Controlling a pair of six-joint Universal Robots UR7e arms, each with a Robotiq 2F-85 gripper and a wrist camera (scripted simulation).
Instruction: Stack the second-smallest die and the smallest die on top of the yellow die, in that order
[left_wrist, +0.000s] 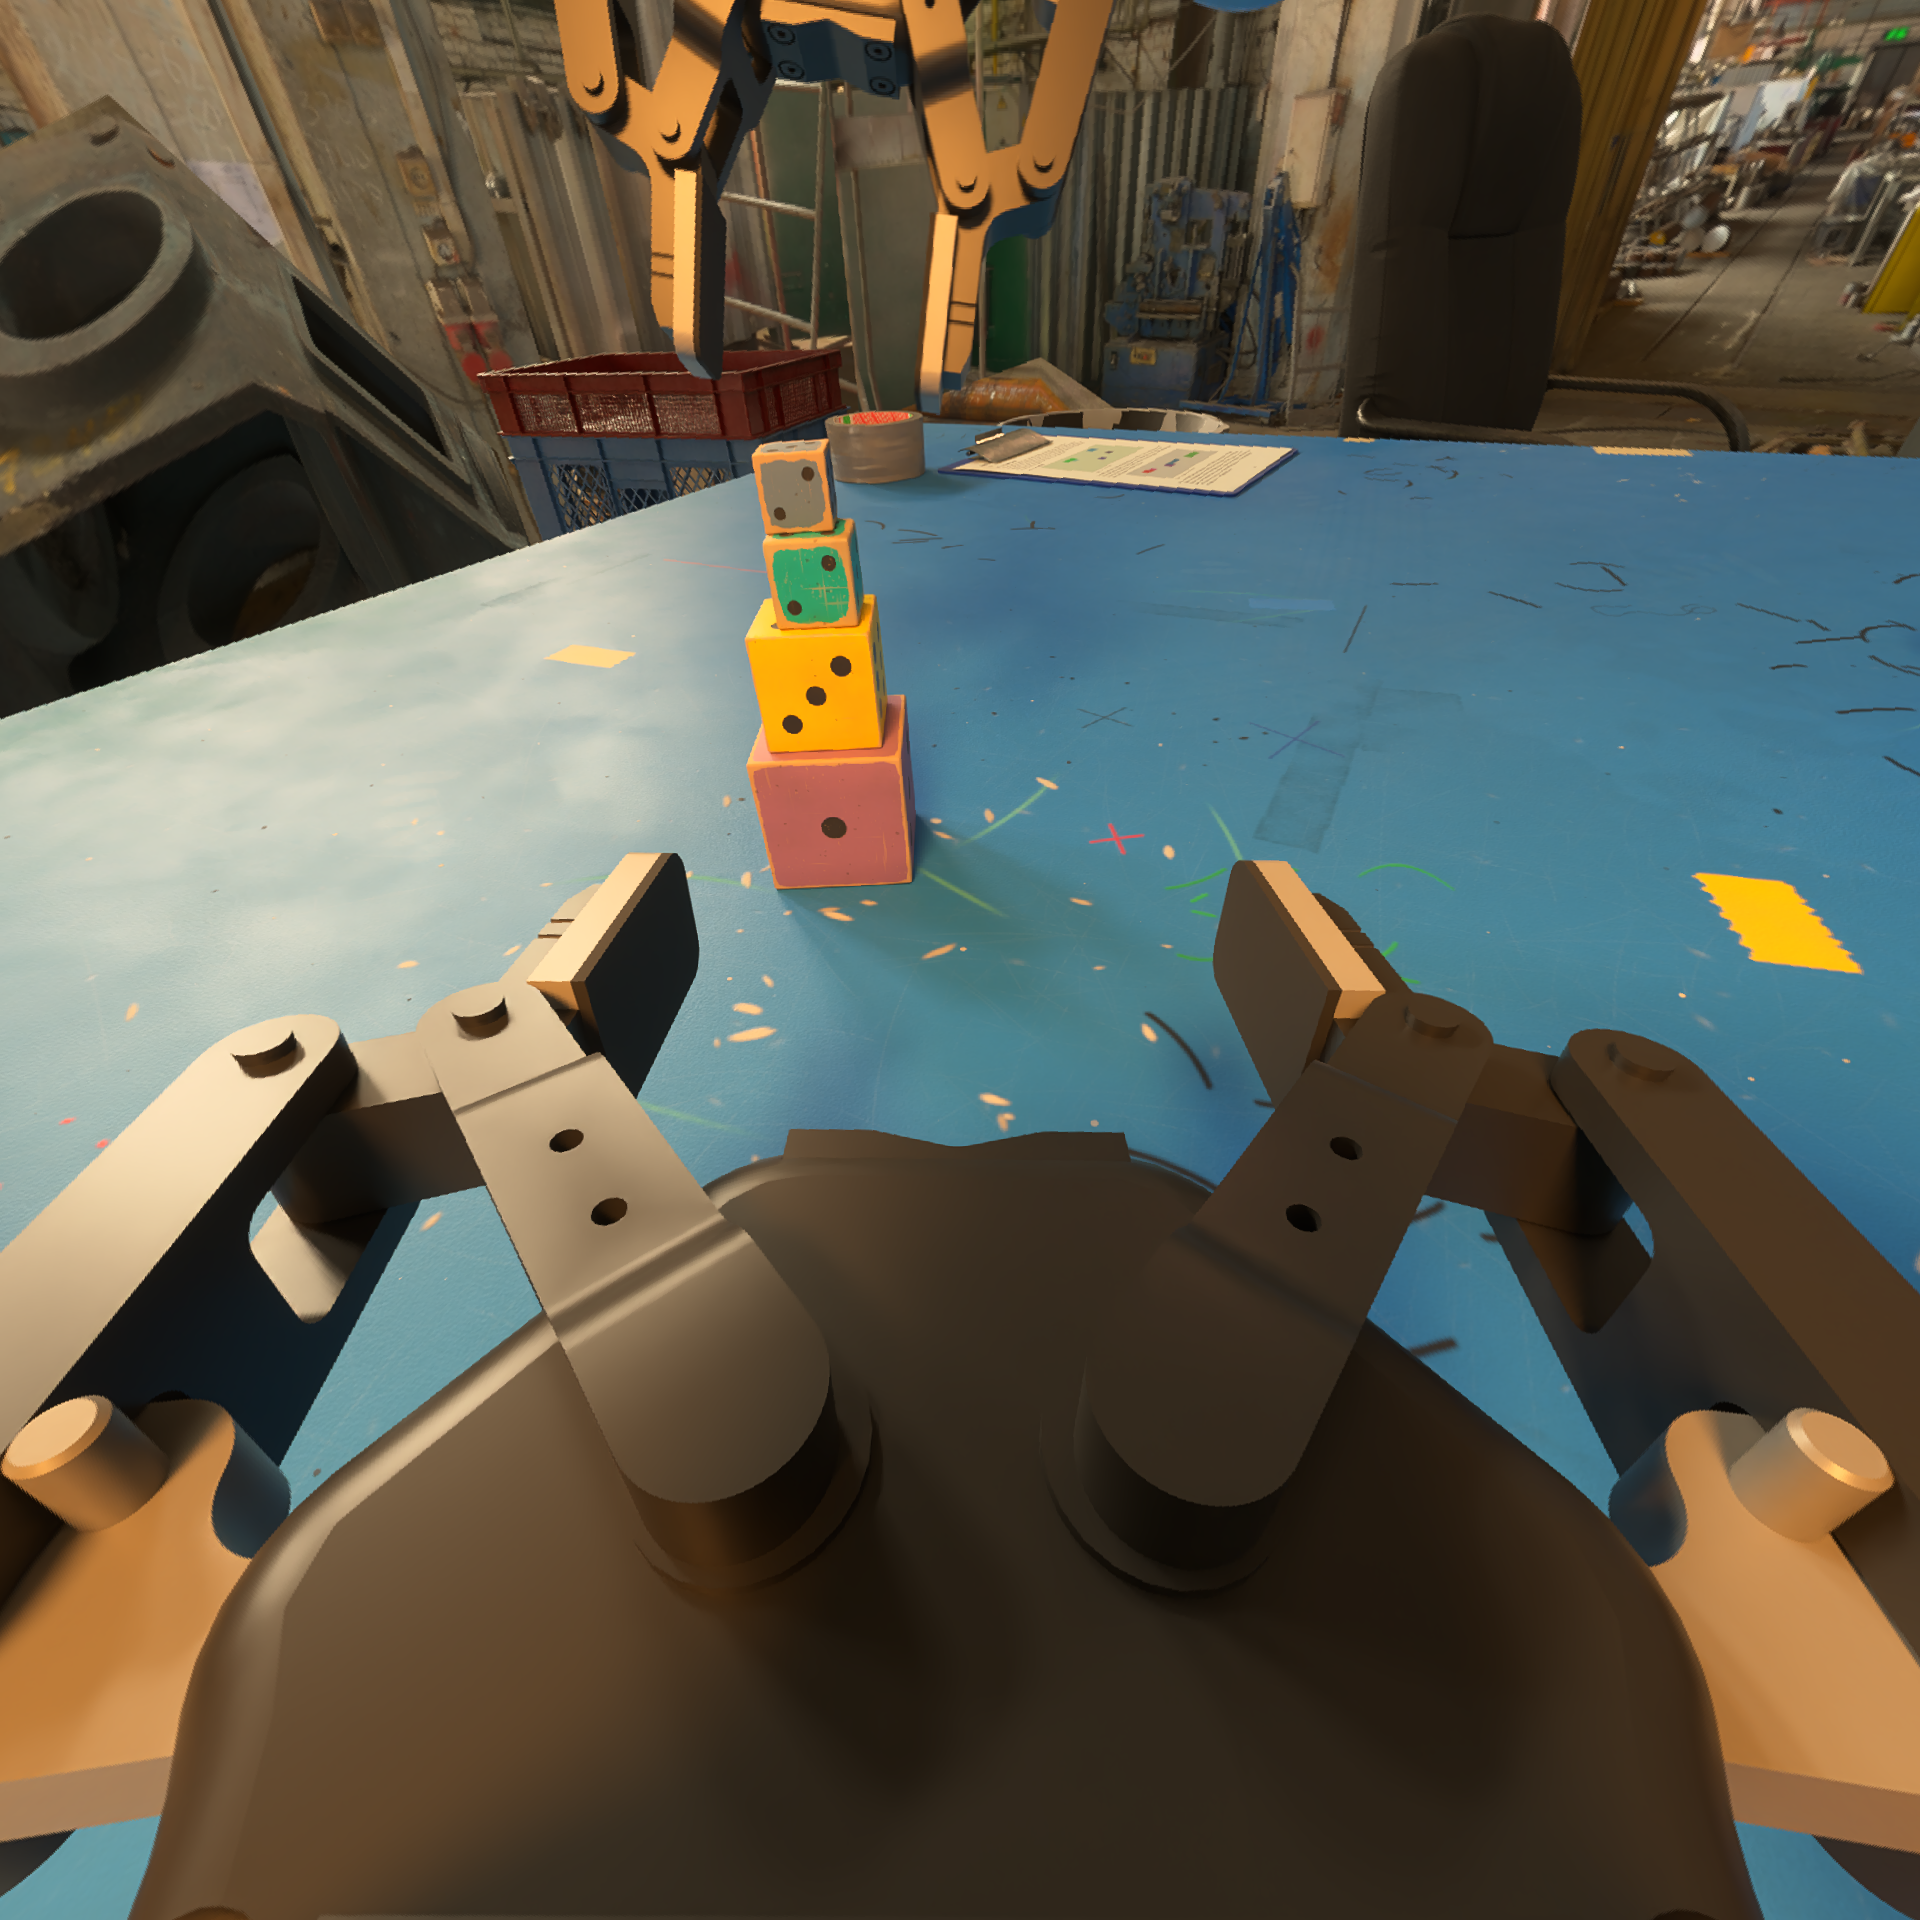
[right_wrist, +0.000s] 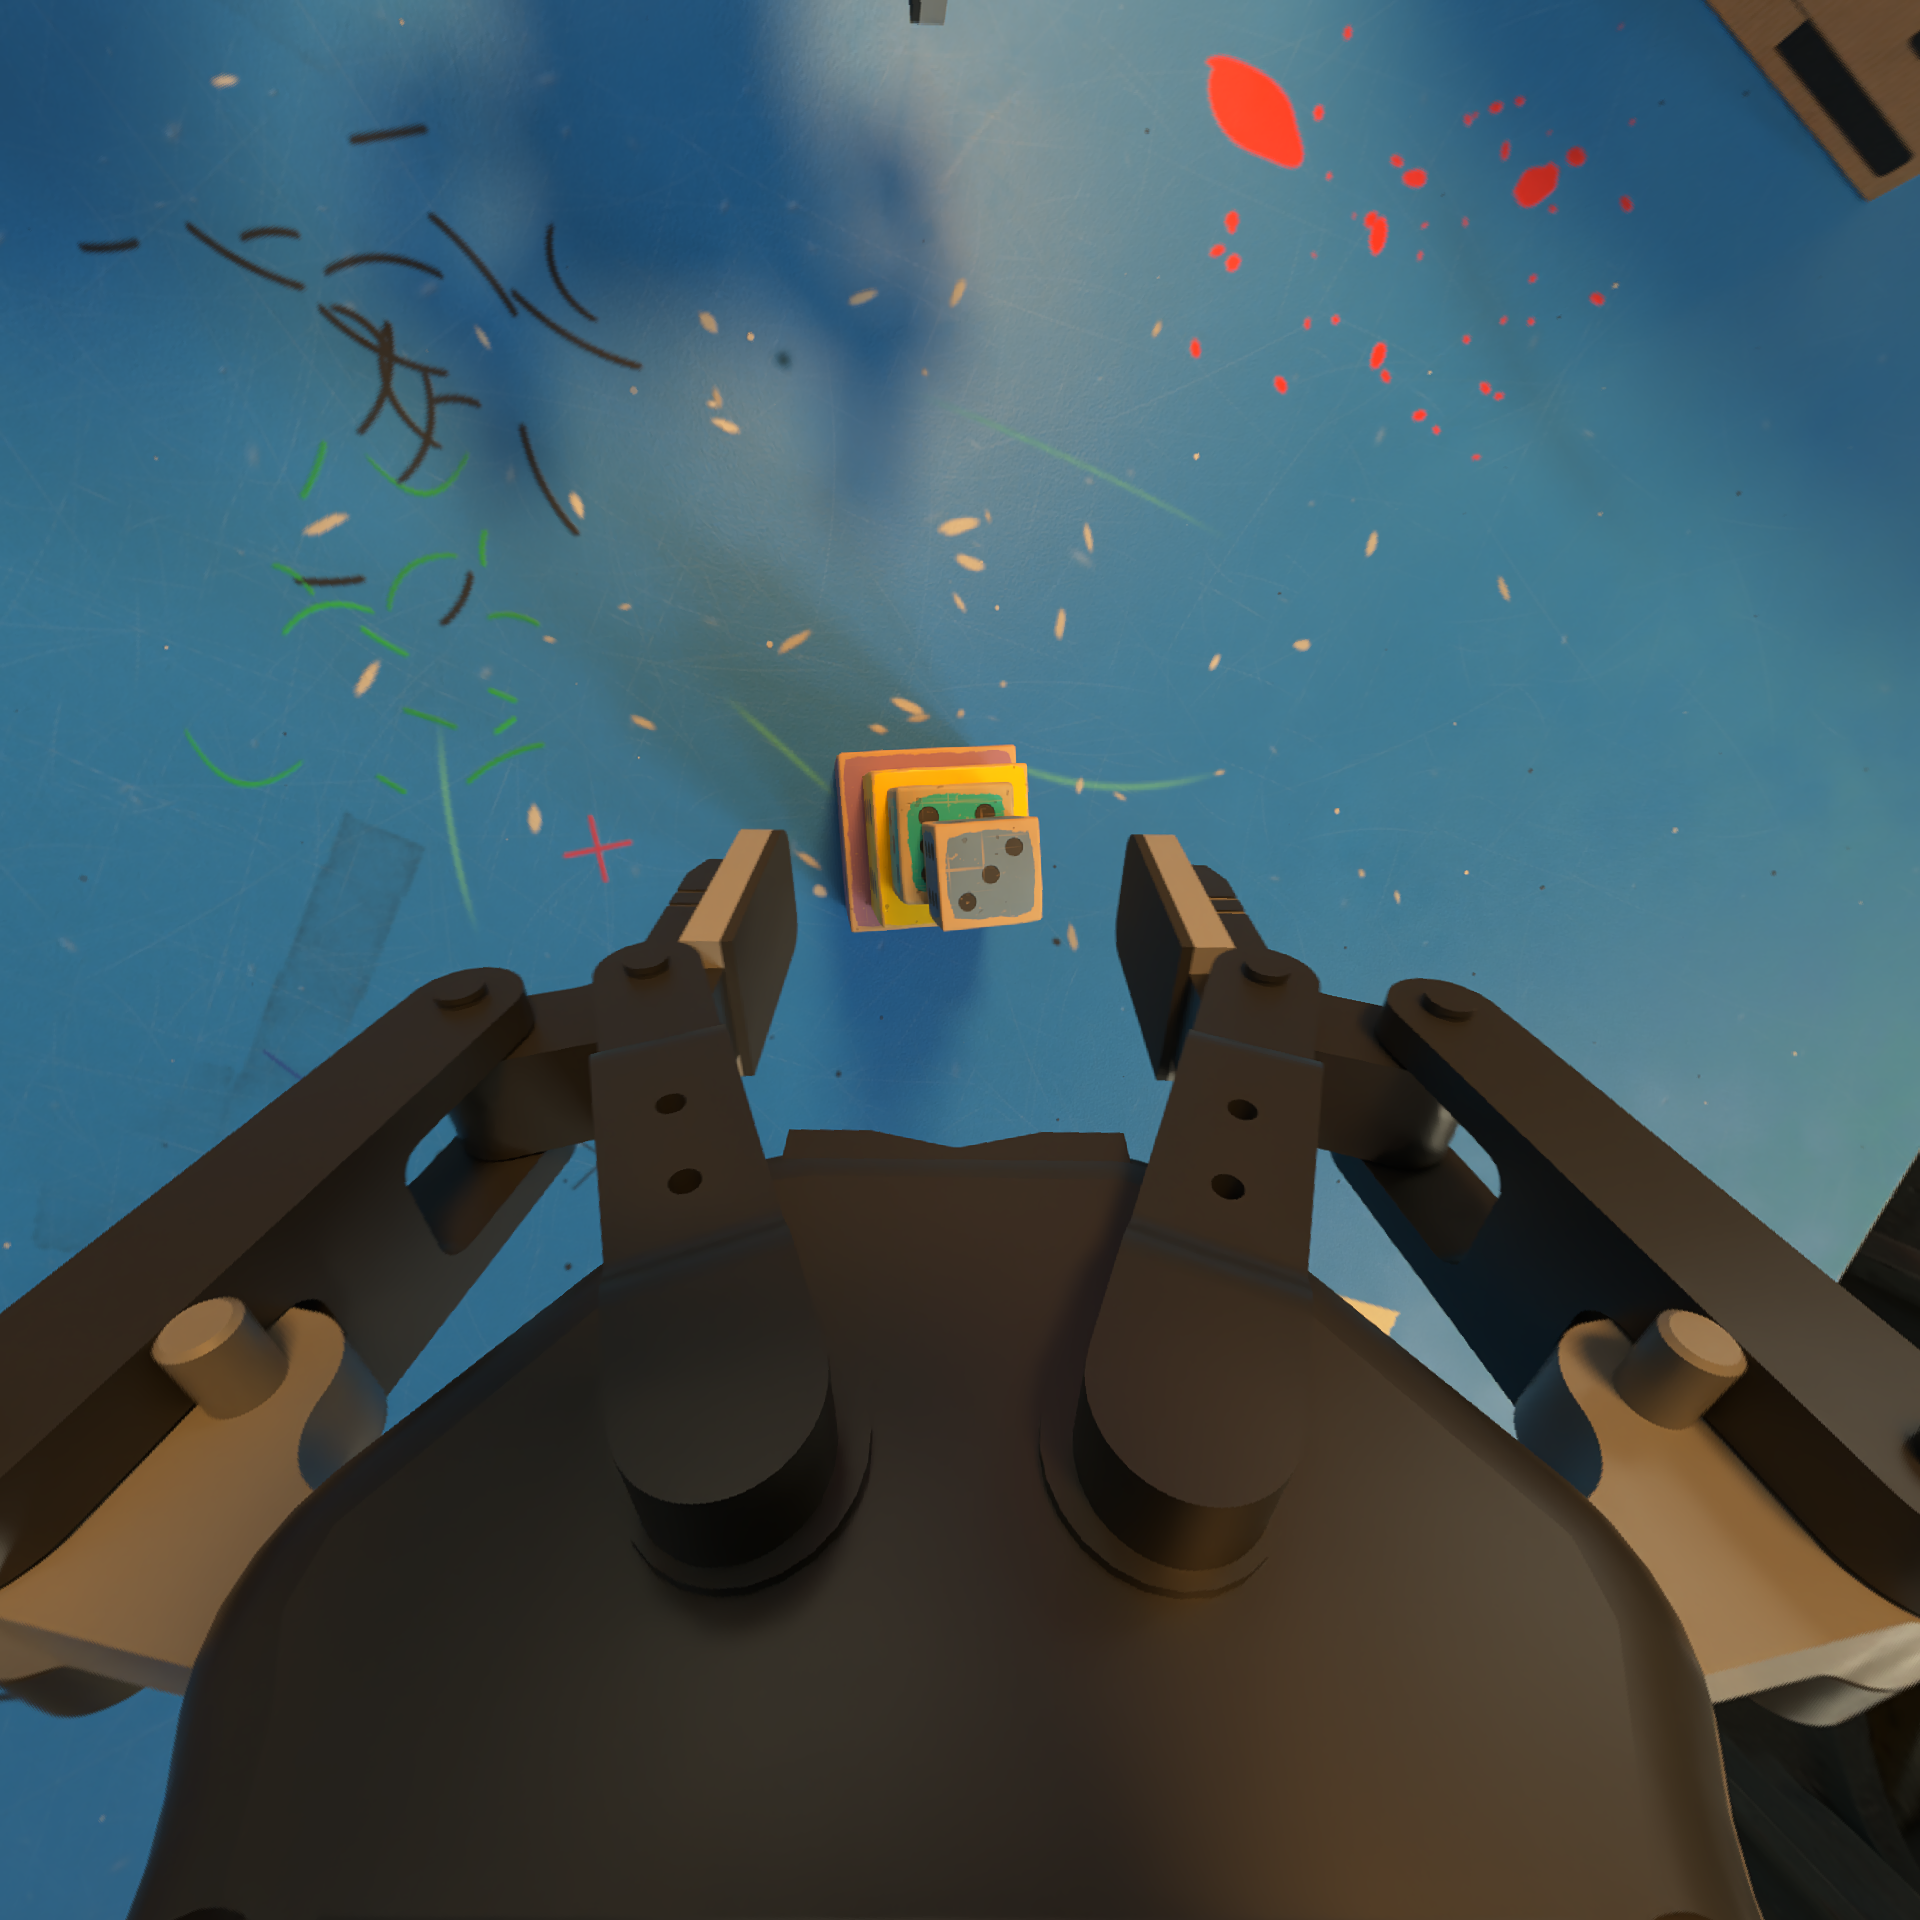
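Observation:
A tower of dice stands on the blue table (left_wrist: 1455, 675). From the bottom: a pink die (left_wrist: 831, 816), the yellow die (left_wrist: 816, 675), a green die (left_wrist: 812, 577), and a small grey die (left_wrist: 795, 485) on top. My left gripper (left_wrist: 956, 935) is open and empty, low over the table in front of the tower. My right gripper (right_wrist: 956, 914) is open and empty, high above the tower and looking straight down on the grey die (right_wrist: 985, 871), green die (right_wrist: 961, 808), yellow die (right_wrist: 888, 852) and pink die (right_wrist: 854, 831). The right gripper also shows in the left wrist view (left_wrist: 821, 312), above the tower.
At the table's far edge lie a roll of tape (left_wrist: 876, 445) and a clipboard with paper (left_wrist: 1122, 462). Beyond the edge stand a red crate (left_wrist: 665, 395) on a blue crate (left_wrist: 613, 473). A yellow patch (left_wrist: 1777, 923) marks the table at right.

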